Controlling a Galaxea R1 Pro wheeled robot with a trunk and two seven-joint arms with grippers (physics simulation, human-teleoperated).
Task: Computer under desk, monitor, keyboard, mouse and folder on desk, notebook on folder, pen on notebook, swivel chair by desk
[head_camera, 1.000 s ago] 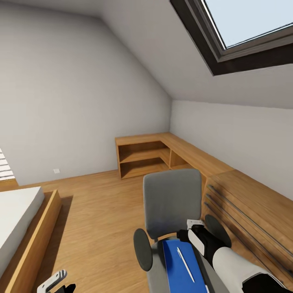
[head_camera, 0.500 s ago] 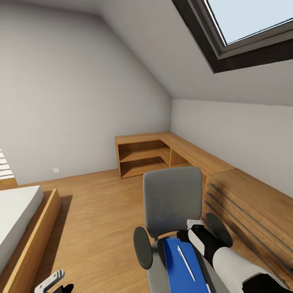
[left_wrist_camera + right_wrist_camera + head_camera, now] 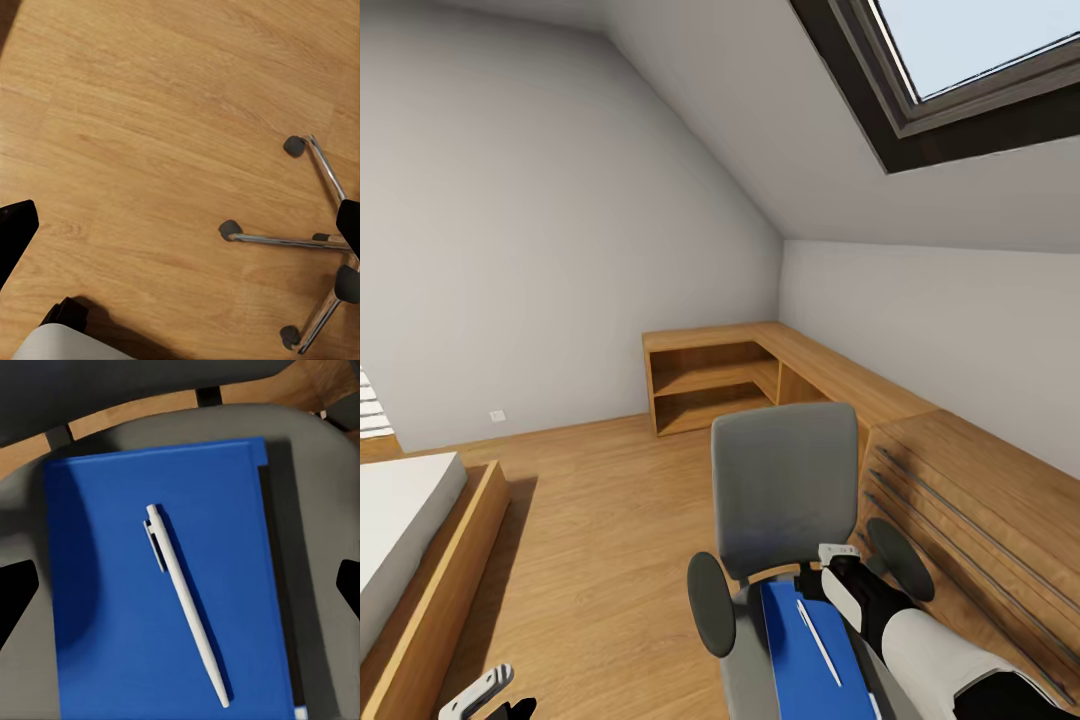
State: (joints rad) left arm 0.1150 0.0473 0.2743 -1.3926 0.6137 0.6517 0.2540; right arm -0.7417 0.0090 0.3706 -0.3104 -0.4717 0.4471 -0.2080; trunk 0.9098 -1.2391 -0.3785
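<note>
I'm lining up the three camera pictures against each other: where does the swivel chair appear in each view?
Head view: swivel chair at lower centre, grey back upright, seat under the folder.
Left wrist view: its chrome base and castors on the wooden floor, at the right edge.
Right wrist view: its grey seat around the folder.
Shared landmark: the pen lying on the folder, in the head and right wrist views.

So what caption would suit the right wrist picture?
White pen lying on the blue folder on the swivel chair seat, open jaws hovering above.
</note>
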